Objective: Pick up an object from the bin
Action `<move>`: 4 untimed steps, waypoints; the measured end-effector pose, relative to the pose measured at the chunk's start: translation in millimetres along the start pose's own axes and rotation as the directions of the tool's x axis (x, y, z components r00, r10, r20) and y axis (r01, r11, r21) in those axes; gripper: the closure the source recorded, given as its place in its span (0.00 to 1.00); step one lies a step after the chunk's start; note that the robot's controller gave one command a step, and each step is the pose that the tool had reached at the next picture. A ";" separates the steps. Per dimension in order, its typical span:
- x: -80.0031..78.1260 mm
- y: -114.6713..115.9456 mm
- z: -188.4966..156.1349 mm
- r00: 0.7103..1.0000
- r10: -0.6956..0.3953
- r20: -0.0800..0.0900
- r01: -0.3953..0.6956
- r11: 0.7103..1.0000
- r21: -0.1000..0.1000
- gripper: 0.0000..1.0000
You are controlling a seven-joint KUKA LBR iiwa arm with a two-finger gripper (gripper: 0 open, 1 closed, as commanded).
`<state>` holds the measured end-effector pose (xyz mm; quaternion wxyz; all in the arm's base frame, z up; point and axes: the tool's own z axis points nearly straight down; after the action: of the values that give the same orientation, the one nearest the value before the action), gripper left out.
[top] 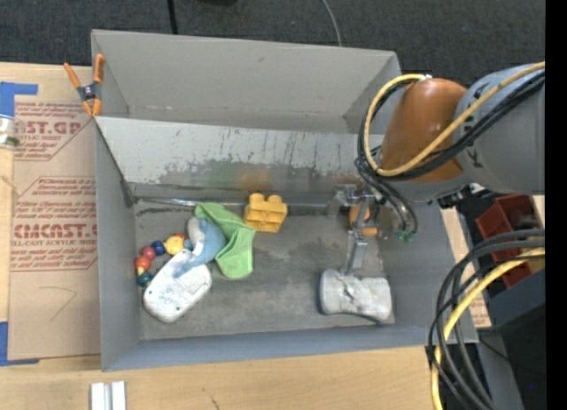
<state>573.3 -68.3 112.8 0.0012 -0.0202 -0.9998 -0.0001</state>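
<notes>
Camera view from above: the grey bin (239,89) has its things spread along the floor, and the arm (425,129) reaches in from the right, orange cover and yellow cables up at the wrist. The gripper (353,268) is low in the right half of the bin, its tip right at the top edge of a pale grey padded bundle (356,297). That bundle lies on its side near the front wall, on its own. Touching or just above? Too close to call. Nor can it be told whether the gripper is open or closed, and nothing can be seen held in it.

Over to the left, well apart from the gripper, a yellow toy brick (265,211) sits near the back of the floor. Just beside it, a green cloth (235,244) lies crumpled against a white and light-blue thing (177,290). A small cluster of coloured beads (151,258) rests at that thing's far left side.
</notes>
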 end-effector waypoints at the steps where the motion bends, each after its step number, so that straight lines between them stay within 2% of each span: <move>1: 17.4 7.7 22.7 0.998 -0.060 0.012 0.060 0.998 0.002 0.00; 2: 57.0 32.3 34.0 0.989 -0.148 0.007 0.148 0.989 0.002 0.00; 3: 67.7 23.0 40.4 0.979 -0.205 0.008 0.205 0.979 -0.003 1.00; 4: 68.1 23.0 39.2 0.979 -0.205 0.008 0.205 0.979 -0.003 1.00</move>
<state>506.1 -42.5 73.7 -0.0028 0.0832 -0.9965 -0.0022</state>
